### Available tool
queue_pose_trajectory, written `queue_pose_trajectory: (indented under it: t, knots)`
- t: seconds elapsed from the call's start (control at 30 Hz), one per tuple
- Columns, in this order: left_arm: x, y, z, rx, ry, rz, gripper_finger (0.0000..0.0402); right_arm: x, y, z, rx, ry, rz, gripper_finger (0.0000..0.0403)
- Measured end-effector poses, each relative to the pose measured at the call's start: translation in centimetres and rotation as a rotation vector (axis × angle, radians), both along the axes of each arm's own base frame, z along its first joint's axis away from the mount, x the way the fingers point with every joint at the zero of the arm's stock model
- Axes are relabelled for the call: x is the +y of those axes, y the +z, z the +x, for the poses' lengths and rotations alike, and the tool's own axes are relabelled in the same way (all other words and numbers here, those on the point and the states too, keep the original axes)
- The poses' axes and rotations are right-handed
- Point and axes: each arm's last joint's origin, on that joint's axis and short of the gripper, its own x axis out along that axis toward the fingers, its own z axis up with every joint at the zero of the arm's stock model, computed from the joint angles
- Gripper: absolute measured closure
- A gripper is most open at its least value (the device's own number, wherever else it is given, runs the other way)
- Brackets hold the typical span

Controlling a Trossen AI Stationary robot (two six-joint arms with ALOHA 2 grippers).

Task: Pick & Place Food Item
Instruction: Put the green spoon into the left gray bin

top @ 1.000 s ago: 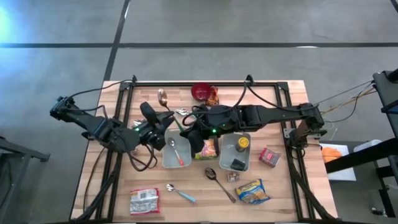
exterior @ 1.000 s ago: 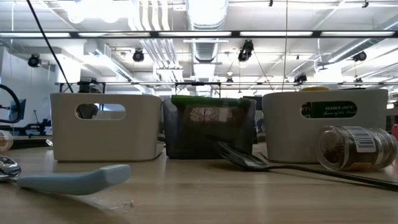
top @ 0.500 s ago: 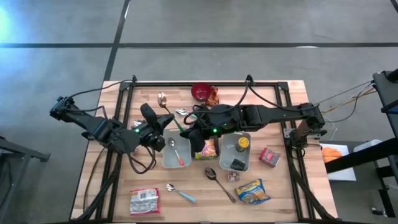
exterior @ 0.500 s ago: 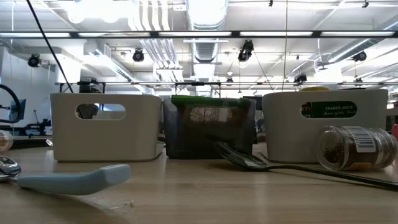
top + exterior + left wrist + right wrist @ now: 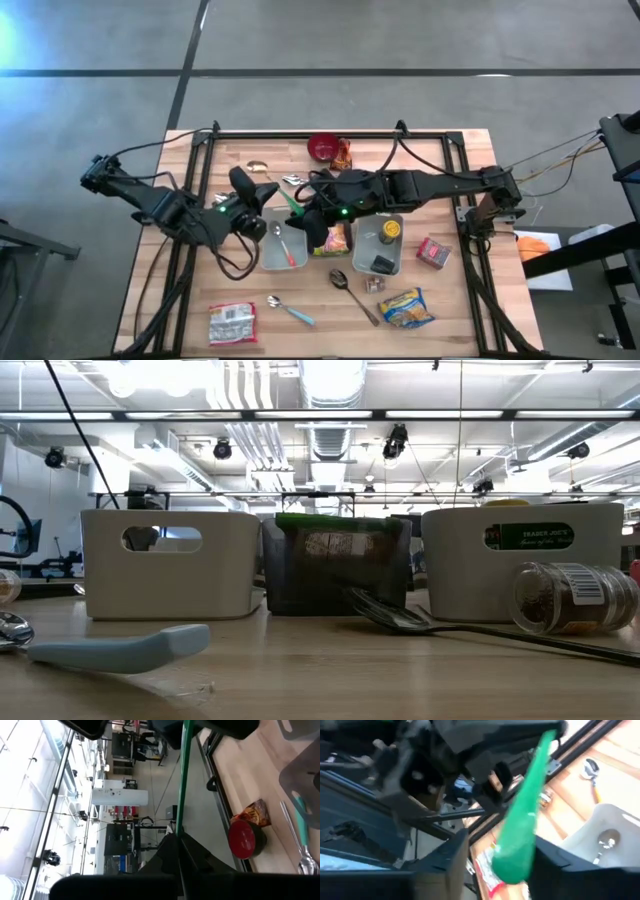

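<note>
Scene: wooden table [image 5: 450, 310] from above, two dark arms meeting over its middle.
Left gripper [image 5: 266, 203]: over the table's middle left, above the far edge of the left white bin [image 5: 283, 248]; fingers pressed together, pinching the green-handled utensil [image 5: 290, 200].
Right gripper [image 5: 303, 212]: just right of the left gripper, nearly meeting it; fingers spread to either side of the green handle, with a gap showing on one side in the right wrist view.
Green-handled utensil: off the table, spanning the short space between the two grippers, above the left white bin's far right corner; a thin green shaft in the left wrist view, a thick green handle in the right wrist view.
Left white bin: holds a red-handled spoon.
Right white bin [image 5: 378, 243]: right of the grippers, holds a yellow-lidded jar and a dark item.
Snack packet [image 5: 334, 240]: between the two bins, just near of the right gripper.
Red bowl [image 5: 322, 148]: at the far edge, well apart from both grippers.
Near edge: blue-handled spoon [image 5: 115, 648] at left, spice jar [image 5: 570, 598] on its side at right.
</note>
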Motion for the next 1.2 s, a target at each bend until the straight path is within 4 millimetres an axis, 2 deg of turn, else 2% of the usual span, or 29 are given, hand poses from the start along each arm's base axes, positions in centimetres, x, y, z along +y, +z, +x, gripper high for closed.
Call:
queue_pose_trajectory:
  t: [0.2, 0.4, 0.6, 0.77, 0.9, 1.2]
  knots:
    - [0.0, 0.0, -0.1, -0.010, 0.006, -0.018, 0.0399, -0.2, 1.0, 0.4, -0.107, -0.005, -0.003, 0.0145]
    - [0.1, -1.0, -0.6, 0.060, -0.045, -0.109, 0.0400, -0.5, 1.0, 0.0, -0.068, -0.002, -0.036, 0.0100]
    - [0.3, -2.9, -1.5, 0.225, -0.103, -0.287, 0.0401, -0.9, 2.2, -1.6, -0.049, -0.021, -0.053, 0.0091]
    - [0.5, -4.4, -1.6, 0.303, -0.105, -0.378, 0.0401, -0.9, 2.3, -2.1, -0.033, -0.005, -0.095, 0.0091]
    - [0.8, -6.0, -1.3, 0.368, -0.125, -0.431, 0.0401, -1.1, 2.9, -2.7, -0.046, -0.008, -0.101, 0.0090]
    - [2.3, -9.9, 0.2, 0.451, -0.219, -0.572, 0.0401, -0.8, 2.9, -3.2, -0.017, 0.002, -0.103, 0.0090]
